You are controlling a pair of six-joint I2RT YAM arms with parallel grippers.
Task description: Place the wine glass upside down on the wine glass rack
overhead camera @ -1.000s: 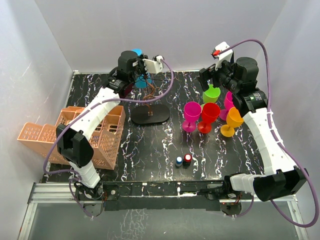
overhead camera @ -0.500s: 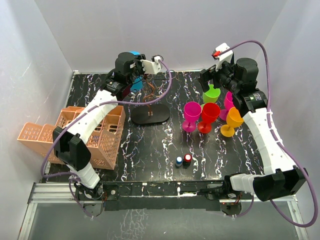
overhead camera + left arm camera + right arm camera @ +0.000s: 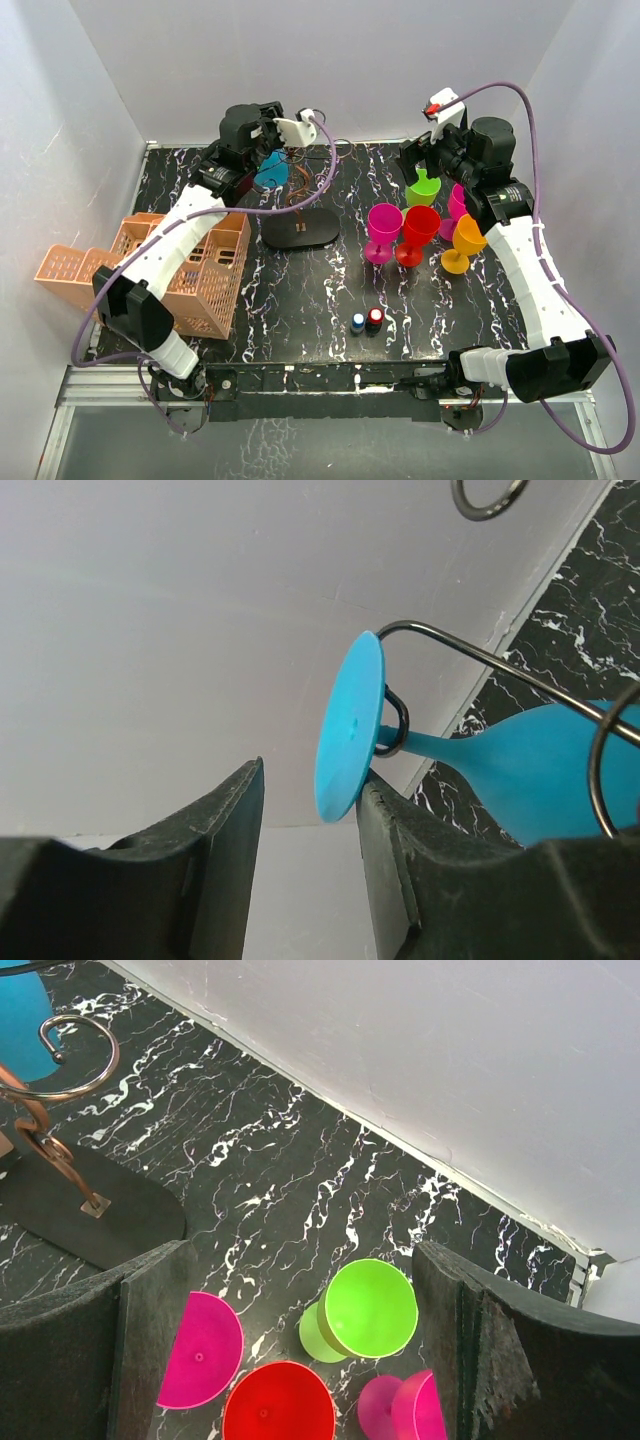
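A blue wine glass [image 3: 270, 172] hangs upside down on the wine glass rack [image 3: 298, 200], a brown wire stand on a black oval base [image 3: 300, 233]. In the left wrist view its round foot [image 3: 350, 725] rests on a wire loop [image 3: 395, 718], with the bowl [image 3: 530, 775] hanging below. My left gripper [image 3: 263, 148] is opening; the foot's edge lies just at one fingertip [image 3: 385, 810] and the other finger stands apart. My right gripper [image 3: 420, 160] is open and empty above a green glass [image 3: 368, 1310].
Magenta [image 3: 384, 228], red [image 3: 418, 232], orange [image 3: 466, 240], pink [image 3: 458, 205] and green [image 3: 424, 188] glasses cluster at the right. An orange lattice crate [image 3: 180, 265] lies at the left. Two small capped objects [image 3: 366, 320] stand near the front middle.
My left gripper has begun to let go of the blue glass and shifted slightly to the left; the glass now hangs lower on the rack. The right arm has not moved.
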